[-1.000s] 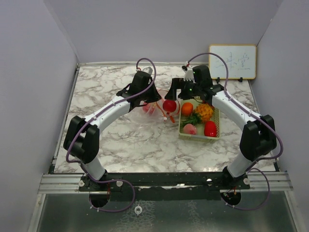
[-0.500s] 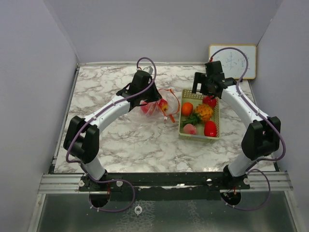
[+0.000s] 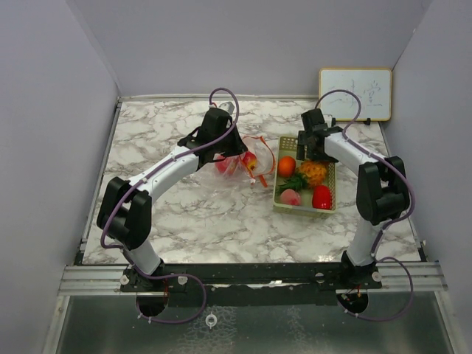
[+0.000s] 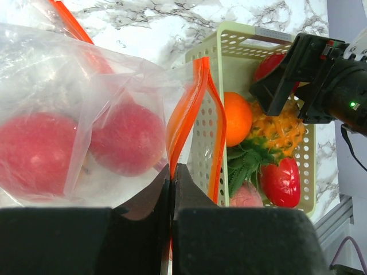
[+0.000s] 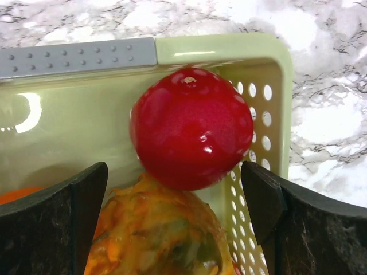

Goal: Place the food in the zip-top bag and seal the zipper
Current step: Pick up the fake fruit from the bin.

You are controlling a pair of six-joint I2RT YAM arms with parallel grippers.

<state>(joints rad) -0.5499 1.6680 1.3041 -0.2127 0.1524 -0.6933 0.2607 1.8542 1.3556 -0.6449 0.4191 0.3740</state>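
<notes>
Marble table (image 3: 192,214): basket (image 3: 303,211) at three o'clock from the zip-top bag (image 3: 240,164). Left wrist: my left gripper (image 4: 172,172) pinches the orange zipper (image 4: 190,112), two red fruits (image 4: 123,137) inside. Right wrist: my right gripper (image 5: 175,172) gapes toward the red apple (image 5: 192,129); I'd centre, descend, close gently.

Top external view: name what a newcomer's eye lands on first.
The pale yellow-green mesh basket of glossy toy fruit stands out right of centre on the marble table. Beside it, the left gripper pinches a clear zip-top bag with an orange zipper, two red fruits inside. The open right gripper hangs over a red apple in the basket's corner.
</notes>
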